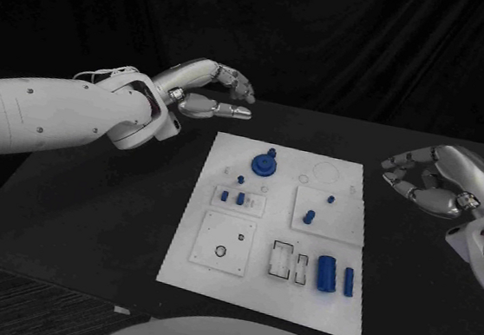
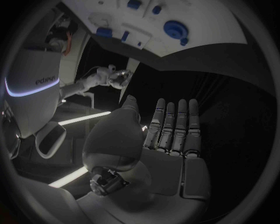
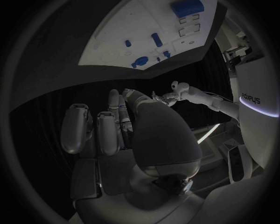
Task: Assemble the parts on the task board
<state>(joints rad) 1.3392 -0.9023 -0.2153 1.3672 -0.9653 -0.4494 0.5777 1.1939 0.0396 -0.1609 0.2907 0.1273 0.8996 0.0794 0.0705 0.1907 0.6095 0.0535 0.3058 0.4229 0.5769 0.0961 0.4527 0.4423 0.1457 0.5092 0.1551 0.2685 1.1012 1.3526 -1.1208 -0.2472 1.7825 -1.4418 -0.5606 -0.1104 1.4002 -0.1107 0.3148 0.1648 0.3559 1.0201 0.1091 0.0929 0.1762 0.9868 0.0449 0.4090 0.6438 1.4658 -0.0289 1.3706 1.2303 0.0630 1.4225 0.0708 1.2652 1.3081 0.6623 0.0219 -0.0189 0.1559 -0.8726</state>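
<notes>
From my remote seat, the task board (image 1: 270, 265) is a white rectangular plate lying flat in the middle of the black counter (image 1: 81, 218), its long side running away from the robot. Small blue parts sit on it. A round blue disc with a short stem (image 1: 265, 165) stands near the far end. Below it are a few small blue pegs (image 1: 232, 195) on the board's left half, and two more small pegs (image 1: 317, 209) stand on a raised white square on the right half. Near the close end, a larger blue cylinder (image 1: 326, 273) lies on its side with a thinner blue rod (image 1: 348, 281) just beside it. Next to them are two empty rectangular slots (image 1: 282, 261), and a white square plate with a small oval hole (image 1: 222, 250) lies to their left.

The left hand (image 1: 205, 91) hovers above the counter off the board's far left corner, holding nothing, its fingers fairly straight and lying side by side. The right hand (image 1: 436, 184) hovers off the board's right edge, near the far end, fingers curled inward around nothing. Neither hand touches the board or any part.
</notes>
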